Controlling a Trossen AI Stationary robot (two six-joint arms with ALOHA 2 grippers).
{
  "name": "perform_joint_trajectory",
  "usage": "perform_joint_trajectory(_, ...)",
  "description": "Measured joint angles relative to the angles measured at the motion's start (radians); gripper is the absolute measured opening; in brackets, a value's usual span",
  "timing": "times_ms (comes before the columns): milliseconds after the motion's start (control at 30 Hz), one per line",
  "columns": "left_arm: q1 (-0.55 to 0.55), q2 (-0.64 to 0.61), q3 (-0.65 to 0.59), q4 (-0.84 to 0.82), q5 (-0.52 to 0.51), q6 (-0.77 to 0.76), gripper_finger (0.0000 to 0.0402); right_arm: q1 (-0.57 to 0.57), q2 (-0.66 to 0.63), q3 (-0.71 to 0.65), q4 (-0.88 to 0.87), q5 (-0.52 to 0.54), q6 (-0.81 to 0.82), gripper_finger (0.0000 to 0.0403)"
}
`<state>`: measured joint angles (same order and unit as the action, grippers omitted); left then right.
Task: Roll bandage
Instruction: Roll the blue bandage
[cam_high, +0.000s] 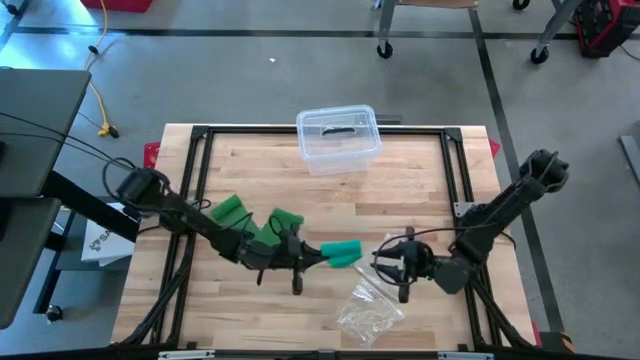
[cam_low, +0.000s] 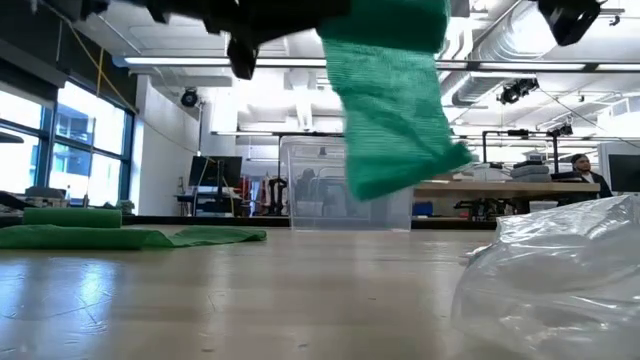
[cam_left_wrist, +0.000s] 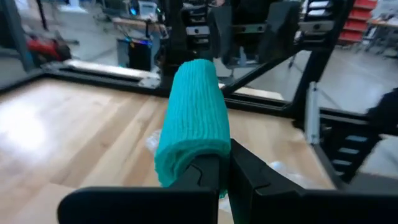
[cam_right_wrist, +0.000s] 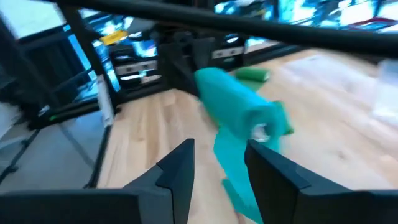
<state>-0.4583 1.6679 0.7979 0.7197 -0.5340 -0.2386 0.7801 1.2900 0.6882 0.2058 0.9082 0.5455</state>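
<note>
The left gripper (cam_high: 312, 256) has its fingers pinched tight on one end of the soft green rolled bandage (cam_high: 342, 253), whose other end points at the half-open, empty right gripper (cam_high: 392, 262) nearby.

A teal-green ribbed fabric bandage roll (cam_left_wrist: 191, 127) at frame centre; a pale striped wooden table (cam_high: 250, 180); a clear plastic box (cam_high: 338, 138) upper centre; black metal grippers (cam_high: 297, 262).
</note>
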Motion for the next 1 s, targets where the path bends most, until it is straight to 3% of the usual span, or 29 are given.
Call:
perform_joint_trajectory(133,0.009,-0.04,0.0,-0.035,0.052,-0.07,0.0001,0.006,0.005,0.0,-0.007,0.012,0.023,0.0135)
perform_joint_trajectory(300,0.008,-0.068,0.0,-0.022,0.089,-0.072,0.0002,0.006,0.052,0.0,-0.005,-0.114,-0.027,0.0135)
perform_joint_trajectory(500,0.02,-0.077,0.0,-0.028,0.08,-0.085,0.0003,-0.003,0.221,0.068,-0.01,-0.217,-0.194,0.0127)
perform_joint_trajectory(667,0.048,-0.076,0.0,-0.117,0.076,-0.199,0.0003,-0.061,0.345,0.216,-0.246,-0.218,-0.204,0.0123)
perform_joint_trajectory(833,0.066,-0.056,0.0,-0.178,0.078,-0.309,0.0003,-0.128,0.415,0.356,-0.532,-0.295,-0.186,0.0123)
perform_joint_trajectory(1000,0.088,-0.023,-0.001,-0.187,0.08,-0.343,0.0003,-0.203,0.433,0.34,-0.563,-0.367,-0.239,0.0123)
